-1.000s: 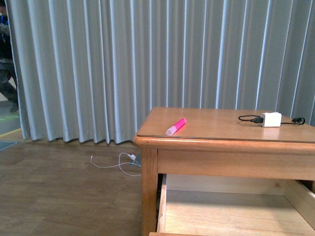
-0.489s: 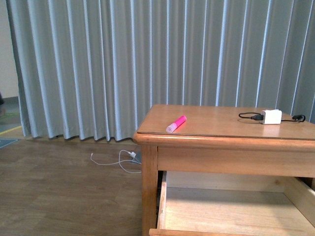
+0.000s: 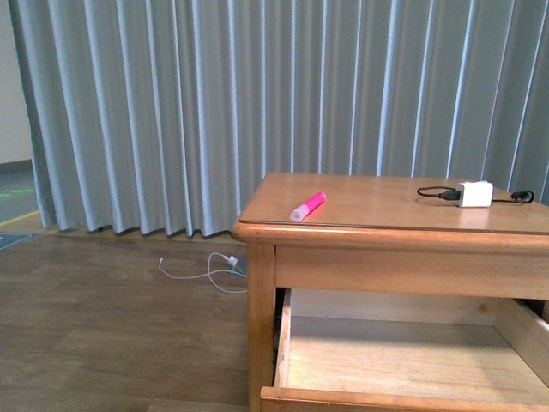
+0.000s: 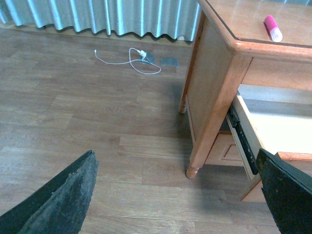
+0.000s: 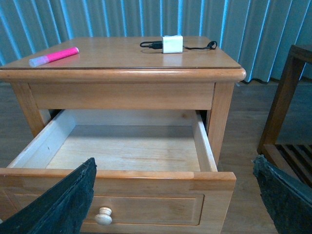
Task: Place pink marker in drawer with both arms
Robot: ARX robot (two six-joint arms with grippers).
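The pink marker [image 3: 307, 207] lies on the wooden cabinet's top near its left front corner, pale cap toward the front. It also shows in the left wrist view [image 4: 273, 28] and the right wrist view [image 5: 53, 56]. The drawer [image 3: 399, 396] stands pulled open below the top, its pale interior empty; its front panel and round knob [image 5: 103, 215] face my right gripper. My right gripper [image 5: 178, 204] is open and empty, in front of the drawer front. My left gripper [image 4: 180, 195] is open and empty over the floor, left of the cabinet. Neither arm shows in the front view.
A white charger block [image 3: 474, 194] with a black cable lies on the cabinet top [image 3: 386, 193] at the right. A white cable [image 3: 206, 275] lies on the wood floor by the grey curtain. A dark wooden shelf unit [image 5: 287, 107] stands right of the cabinet.
The front view has shifted: the cabinet sits higher and more of the drawer's front edge shows. The dark figure at the far left edge is gone. The marker has not moved on the top.
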